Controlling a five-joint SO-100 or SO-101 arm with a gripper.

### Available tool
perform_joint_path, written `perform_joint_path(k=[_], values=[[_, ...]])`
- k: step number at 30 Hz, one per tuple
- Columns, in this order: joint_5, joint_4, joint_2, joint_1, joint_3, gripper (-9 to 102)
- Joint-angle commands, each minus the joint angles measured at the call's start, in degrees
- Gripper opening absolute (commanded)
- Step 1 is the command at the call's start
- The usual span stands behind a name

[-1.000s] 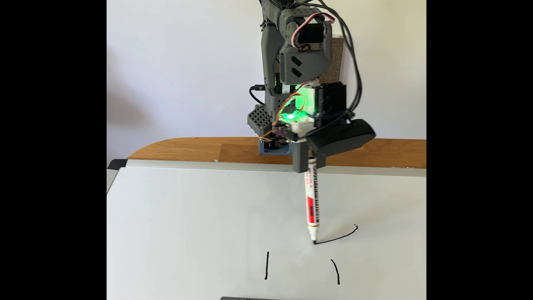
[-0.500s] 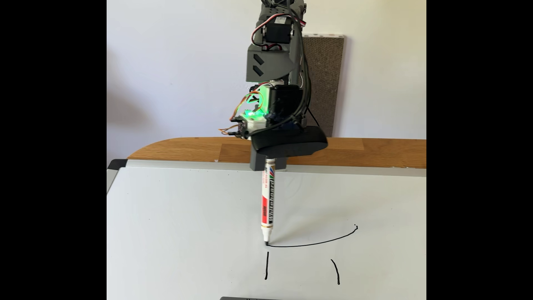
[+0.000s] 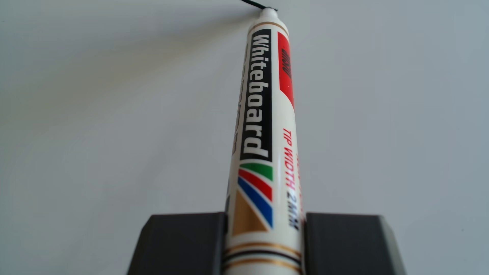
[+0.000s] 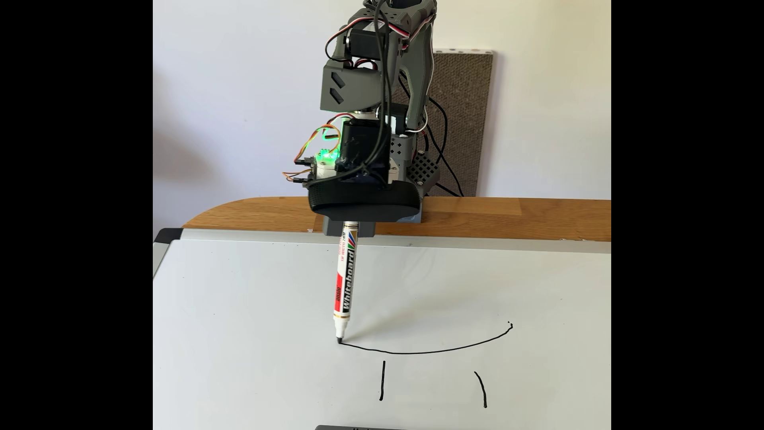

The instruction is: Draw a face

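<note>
The face on the whiteboard [image 4: 248, 310] is a thin black line drawing: a long shallow curve [image 4: 430, 352] with two short upright strokes [image 4: 383, 380] [image 4: 481, 388] nearer the camera. A white whiteboard marker [image 4: 345, 285] stands almost upright, its tip [image 4: 340, 340] touching the board at the curve's left end. My gripper [image 4: 348, 229] is shut on the marker's upper barrel. In the other view, dark jaws of the gripper [image 3: 264, 219] flank the marker [image 3: 260, 105], and a short piece of black line [image 3: 254, 4] runs left from the tip.
The whiteboard lies on a wooden table [image 4: 256, 215] against a white wall. A brown textured panel [image 4: 467, 103] leans on the wall behind the arm. A grey object [image 4: 355, 427] pokes in at the bottom edge of the fixed view.
The arm has swung left across the board with the marker tip down. The curved line has grown leftward from a short stroke at the right to a long arc.
</note>
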Motion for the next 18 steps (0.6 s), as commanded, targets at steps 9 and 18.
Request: perform_joint_path(k=[9, 18], values=[[-1.6, 0.2, 3.4, 5.5, -4.1, -1], [0.6, 0.2, 5.7, 0.3, -12.0, -1]])
